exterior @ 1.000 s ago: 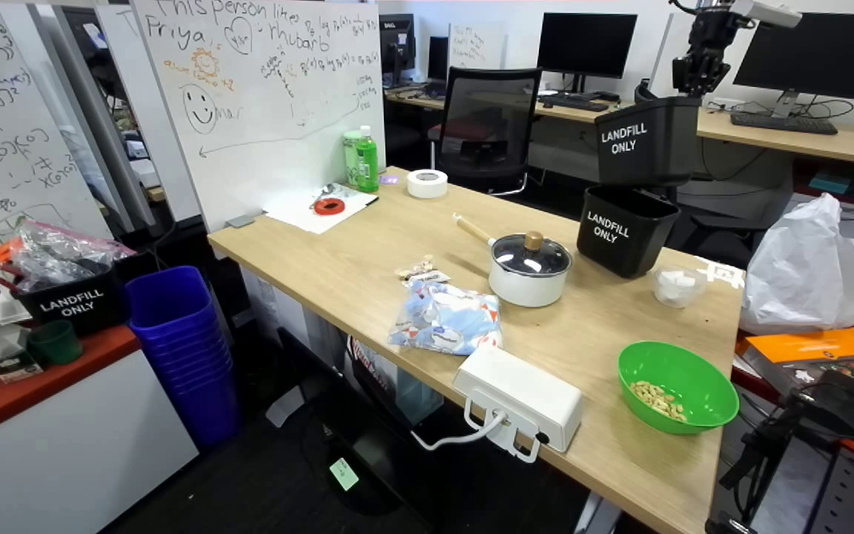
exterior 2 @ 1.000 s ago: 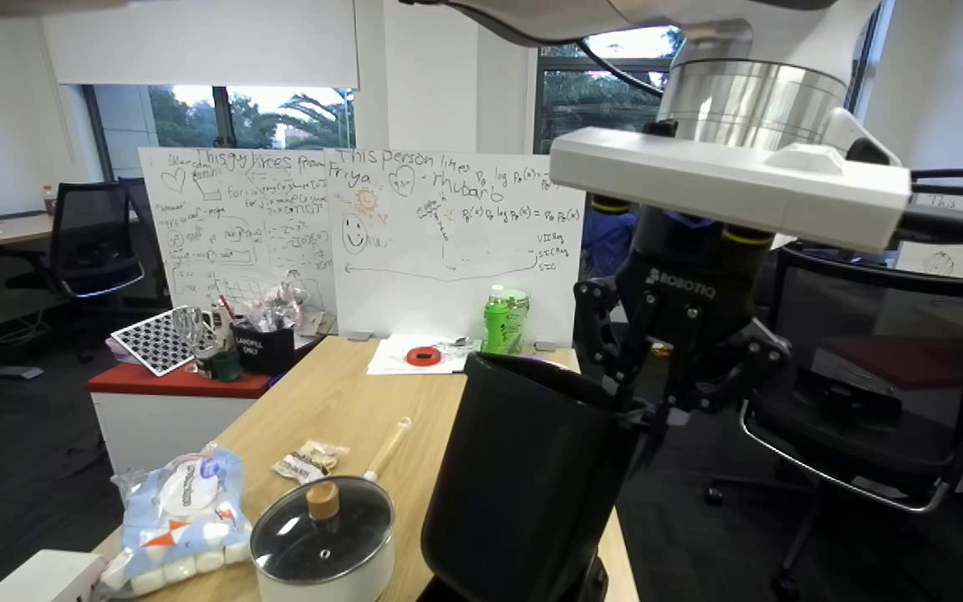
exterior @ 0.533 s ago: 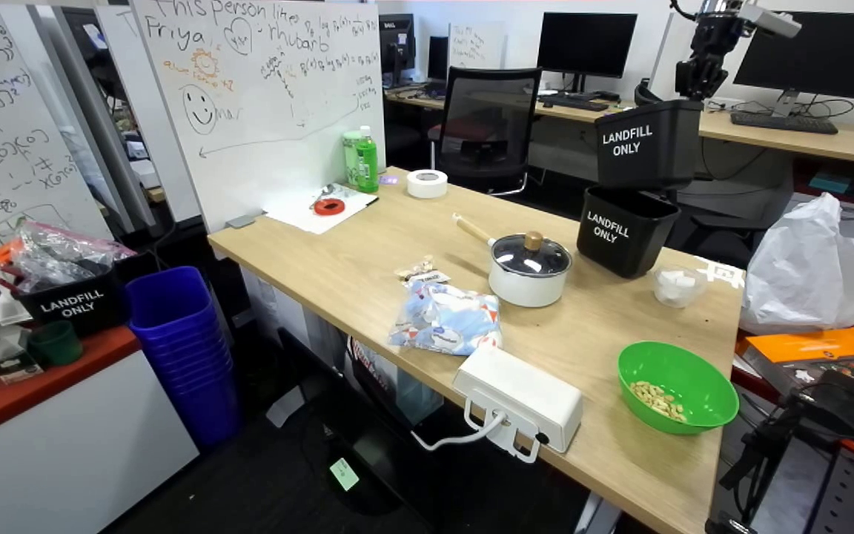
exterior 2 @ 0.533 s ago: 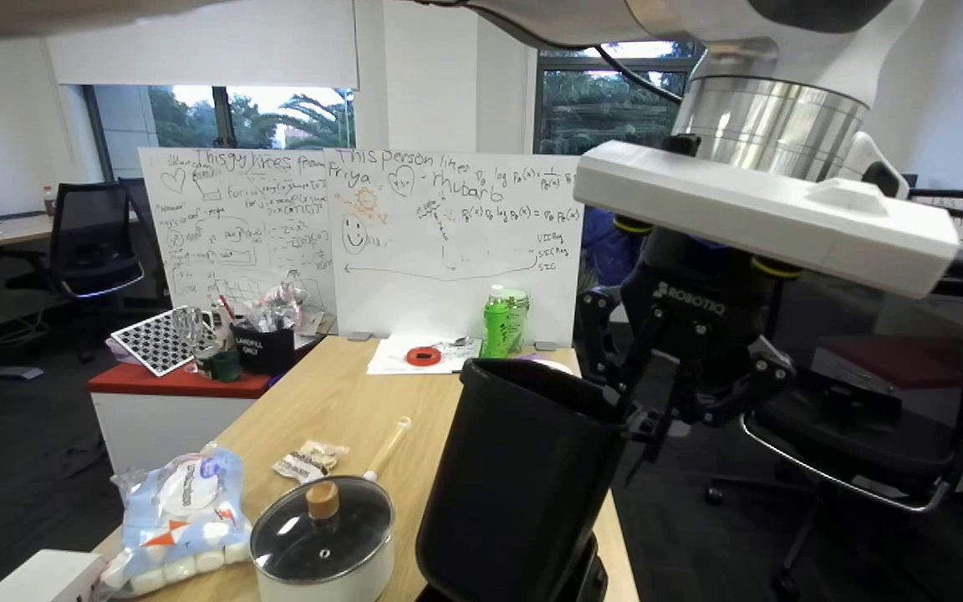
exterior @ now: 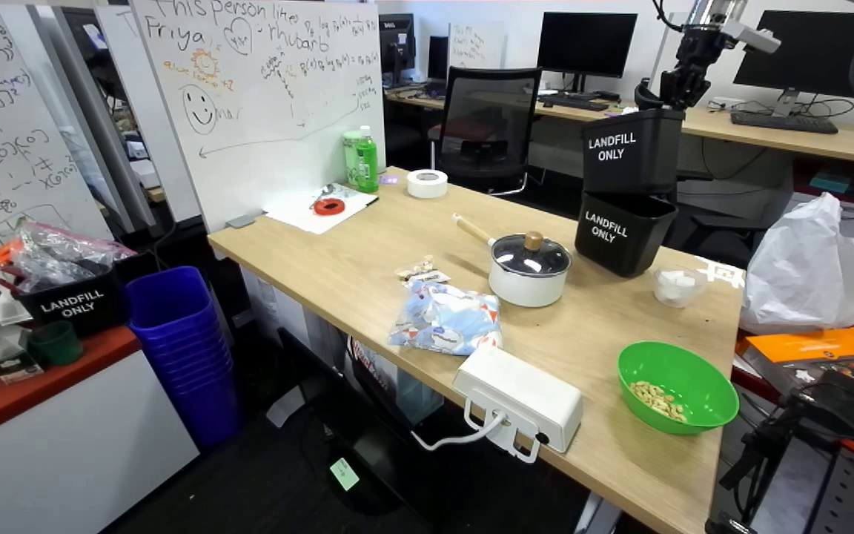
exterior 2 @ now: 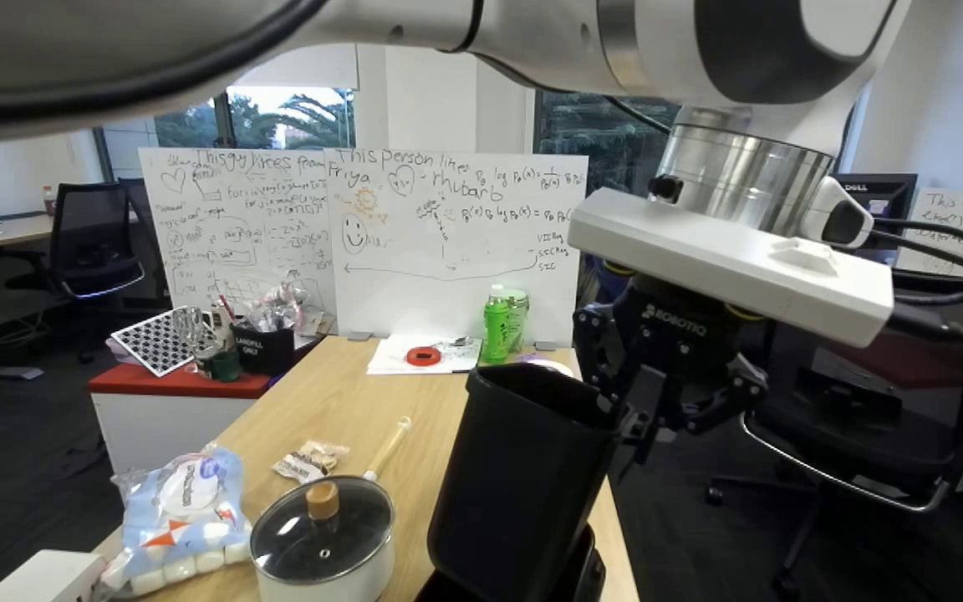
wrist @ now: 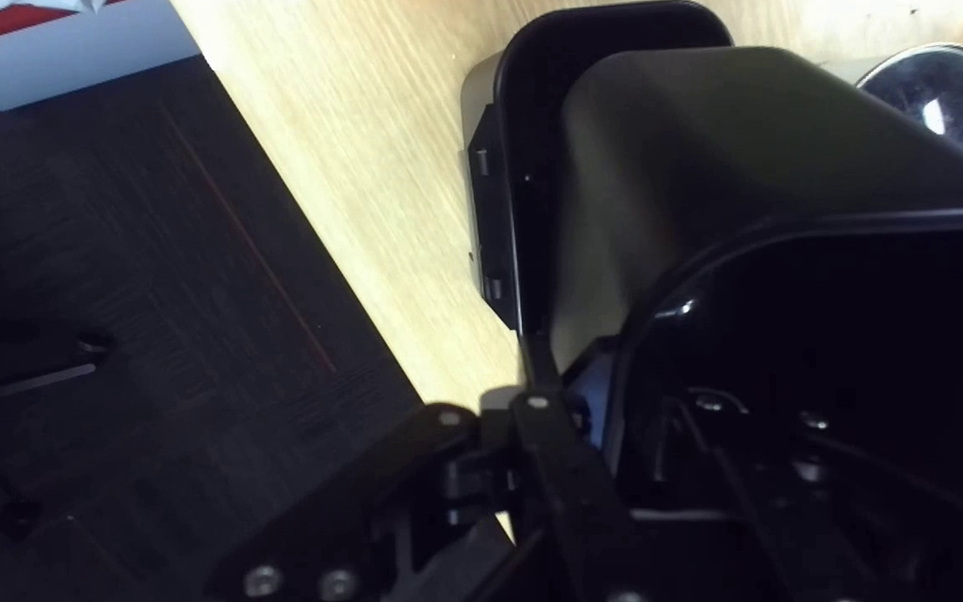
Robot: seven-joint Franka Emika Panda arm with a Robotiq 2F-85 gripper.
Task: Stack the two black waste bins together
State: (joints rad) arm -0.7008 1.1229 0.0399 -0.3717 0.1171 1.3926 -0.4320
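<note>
My gripper (exterior 2: 628, 428) is shut on the rim of the upper black bin and holds it tilted. The upper bin (exterior: 629, 154) has white lettering on its side; its plain side shows in an exterior view (exterior 2: 523, 481). The lower black bin (exterior: 618, 241), also lettered, stands on the table directly below. In the wrist view my gripper (wrist: 598, 426) grips the rim of the upper bin (wrist: 741, 150), and the rim of the lower bin (wrist: 615, 21) shows around its base. The upper bin's bottom is at the lower bin's opening; how far inside is hidden.
A white pot (exterior: 529, 278) with a glass lid stands beside the lower bin. A clear cup (exterior: 677, 288) and green bowl (exterior: 716, 393) are near it. The table edge (wrist: 314, 226) runs close by. Another filled black bin (exterior: 75, 300) is on the red-topped cabinet.
The gripper and upper bin have moved left and slightly down in an exterior view, bringing the bin's base to the lower bin's rim. The lower bin has shifted very slightly.
</note>
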